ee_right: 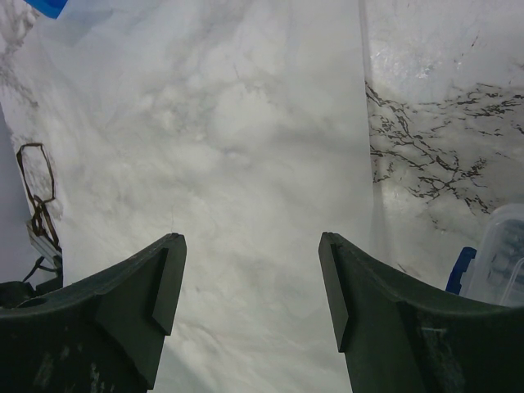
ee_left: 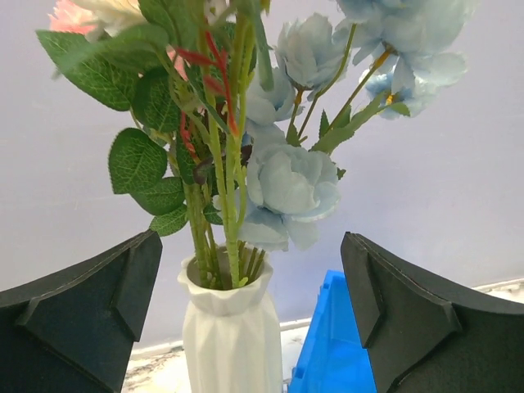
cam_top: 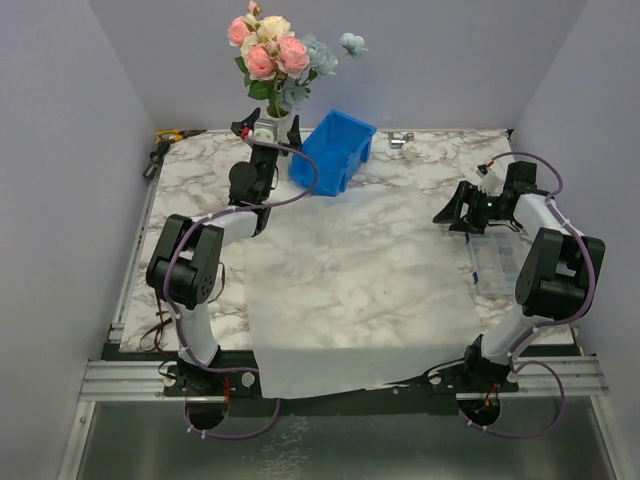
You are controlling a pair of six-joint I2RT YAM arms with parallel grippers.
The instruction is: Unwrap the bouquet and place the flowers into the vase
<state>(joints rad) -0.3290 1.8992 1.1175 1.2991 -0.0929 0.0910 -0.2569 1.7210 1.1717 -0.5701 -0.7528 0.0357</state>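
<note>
The flowers [cam_top: 272, 50] are standing in the vase [ee_left: 229, 327] at the table's [cam_top: 200, 170] far edge, beside the blue bin [cam_top: 340, 150]. The left jaws are gaping wide either side of the vase's neck, seemingly not touching it. The right jaws are hanging open above the spread white paper [ee_right: 246, 123].

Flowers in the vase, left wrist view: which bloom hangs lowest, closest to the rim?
The large pale blue rose at centre, just above the rim of the vase. The other blue blooms and the pink one sit higher.
</note>
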